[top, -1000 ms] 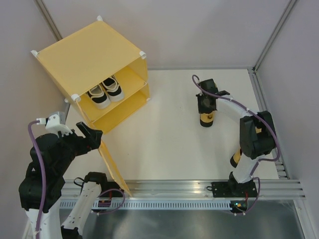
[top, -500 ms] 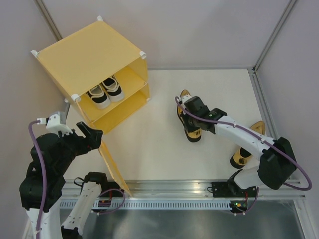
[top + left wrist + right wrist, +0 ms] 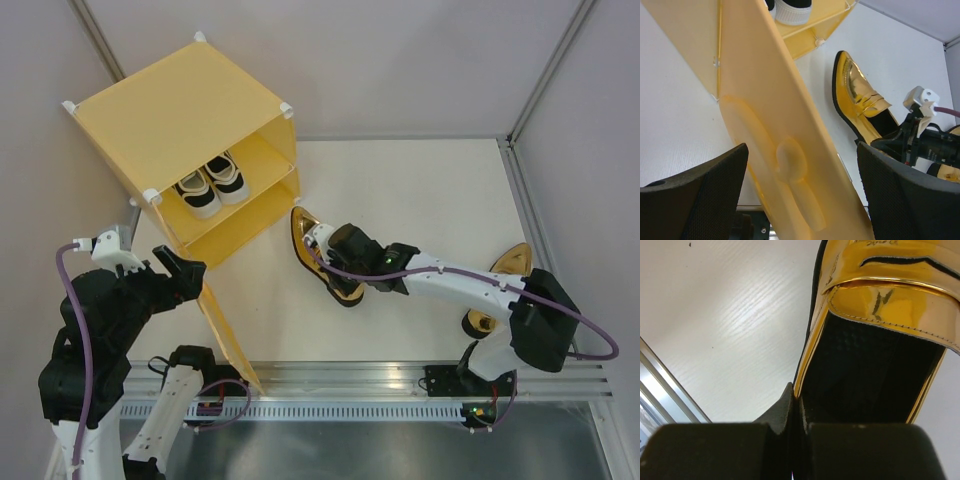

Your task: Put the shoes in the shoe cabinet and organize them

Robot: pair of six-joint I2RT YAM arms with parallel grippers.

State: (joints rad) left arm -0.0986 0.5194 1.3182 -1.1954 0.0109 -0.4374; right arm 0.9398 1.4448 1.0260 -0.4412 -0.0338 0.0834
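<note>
Shoe cabinet (image 3: pixel 180 110): far left of the table (image 3: pixel 420 180), open front turned toward the near right. Its door (image 3: pixel 228 340) is swung out toward the near edge, off the left end of the opening. Two sneakers (image 3: pixel 210 182) sit side by side on the upper shelf. The lower compartment's mouth runs below them.

Right arm: reaches low across the table toward the cabinet. Right hand (image 3: pixel 352 265) is pressed together on the side wall of a gold slip-on (image 3: pixel 318 250), at the rim of the heel opening. The wrist view shows the fingertips clamped on the gold edge. Cannot tell whether the sole touches the table.

Key relation: the shoe's long axis runs heel near-right to toe far-left. The pointed toe lies just beside the cabinet's right front corner, at the right end of the lower mouth. The opening therefore lies ahead and to the left of the toe. My judgement is that the shoe needs to shift leftward along the front before it goes in toe-first. The door on the far side of the mouth looks well apart from that path.

Left hand (image 3: pixel 178 268): spread wide and holding nothing, near the door's upper edge. Its wrist view looks down the door's embossed face. Contact with the door cannot be told.

Second gold slip-on (image 3: pixel 510 260): near right of the table, partly hidden by the right arm, and nearer to that arm.
</note>
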